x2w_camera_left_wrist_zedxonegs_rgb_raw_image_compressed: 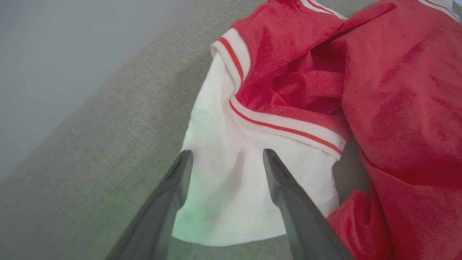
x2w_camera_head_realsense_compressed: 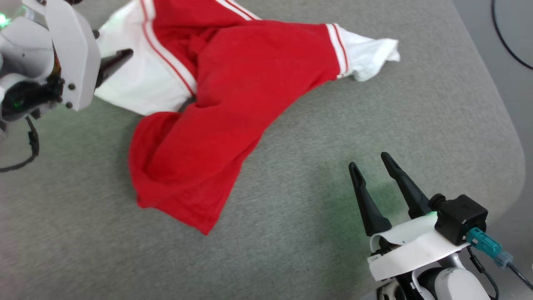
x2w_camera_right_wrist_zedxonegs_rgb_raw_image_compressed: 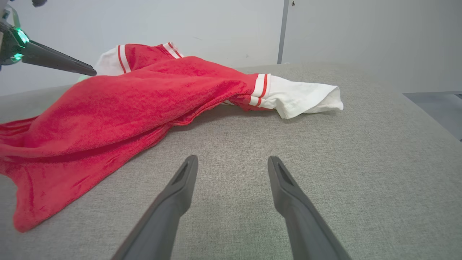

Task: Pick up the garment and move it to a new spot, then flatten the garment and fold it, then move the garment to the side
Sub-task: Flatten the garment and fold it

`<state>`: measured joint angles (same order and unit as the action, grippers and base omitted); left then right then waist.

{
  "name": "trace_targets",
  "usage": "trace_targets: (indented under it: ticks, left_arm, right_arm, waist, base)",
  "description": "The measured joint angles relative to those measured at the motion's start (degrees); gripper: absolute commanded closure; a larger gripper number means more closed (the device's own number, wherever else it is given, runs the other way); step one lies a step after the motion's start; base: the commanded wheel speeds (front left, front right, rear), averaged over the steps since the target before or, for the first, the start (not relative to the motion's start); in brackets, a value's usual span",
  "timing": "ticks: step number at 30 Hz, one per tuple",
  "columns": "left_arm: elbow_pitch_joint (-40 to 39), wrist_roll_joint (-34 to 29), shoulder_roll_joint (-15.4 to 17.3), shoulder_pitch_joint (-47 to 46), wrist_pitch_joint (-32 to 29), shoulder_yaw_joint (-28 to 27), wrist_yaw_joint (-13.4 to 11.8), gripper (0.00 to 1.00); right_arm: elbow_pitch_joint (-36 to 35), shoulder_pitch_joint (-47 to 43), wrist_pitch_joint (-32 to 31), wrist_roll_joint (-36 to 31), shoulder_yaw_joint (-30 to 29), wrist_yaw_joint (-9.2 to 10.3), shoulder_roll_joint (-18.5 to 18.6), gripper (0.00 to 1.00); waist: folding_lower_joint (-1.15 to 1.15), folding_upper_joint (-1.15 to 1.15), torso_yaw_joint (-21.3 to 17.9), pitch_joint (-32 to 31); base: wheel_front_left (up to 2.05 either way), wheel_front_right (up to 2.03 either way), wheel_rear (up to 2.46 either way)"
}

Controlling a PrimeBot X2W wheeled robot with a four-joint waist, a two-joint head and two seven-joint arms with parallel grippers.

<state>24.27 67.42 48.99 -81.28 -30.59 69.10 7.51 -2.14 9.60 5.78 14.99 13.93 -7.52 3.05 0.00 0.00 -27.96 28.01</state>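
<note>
Crumpled red jersey-style garment point(x2w_camera_head_realsense_compressed: 233, 104) with white sleeve ends and striped trim on a grey woven fabric surface point(x2w_camera_head_realsense_compressed: 374, 104); both claws released.
The garment lies bunched across the upper middle of the head view. The left gripper point(x2w_camera_left_wrist_zedxonegs_rgb_raw_image_compressed: 227, 153), at upper left, holds its fingers spread over one white sleeve end point(x2w_camera_left_wrist_zedxonegs_rgb_raw_image_compressed: 223, 202), gripping nothing. The right gripper point(x2w_camera_head_realsense_compressed: 369, 160), at lower right, is spread wide over bare surface, well apart from the garment.
</note>
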Motion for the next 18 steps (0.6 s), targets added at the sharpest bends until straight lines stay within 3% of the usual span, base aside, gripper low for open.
trace_targets:
  ticks: [10,11,13,14,18]
  left_arm:
    - [1.2,0.4,1.9,-0.3,-0.5,3.6,0.0,0.00]
    - [1.3,0.8,2.0,-0.3,-0.5,3.5,0.0,0.21]
    - [2.0,2.3,1.9,-0.4,-0.6,3.5,0.0,0.87]
    - [2.6,3.3,1.7,-0.6,-0.7,3.5,0.0,1.00]
    - [4.8,5.6,0.8,-0.9,-0.6,3.7,0.0,1.00]
  right_arm:
    - [-0.4,0.7,0.8,0.1,2.4,0.00,0.0,0.00]
    - [-0.5,0.7,0.9,0.0,2.4,0.00,0.0,0.00]
    - [-0.7,0.7,0.9,0.0,2.4,0.00,0.0,0.00]
    - [-0.8,0.7,1.0,0.0,2.3,0.00,0.0,0.00]
    - [-0.9,1.0,0.7,-0.9,1.7,0.00,0.0,0.00]
  waist:
    - [0.00,0.00,-3.5,3.0]
    - [0.00,0.00,-3.6,3.2]
    - [0.00,0.00,-3.6,3.4]
    - [0.00,0.00,-3.4,3.5]
    - [0.00,0.00,-2.4,3.1]
  base:
    - [0.00,0.00,0.00]
    - [0.00,0.00,0.00]
    - [0.00,0.00,0.00]
    - [0.00,0.00,0.00]
    - [0.00,0.00,0.00]
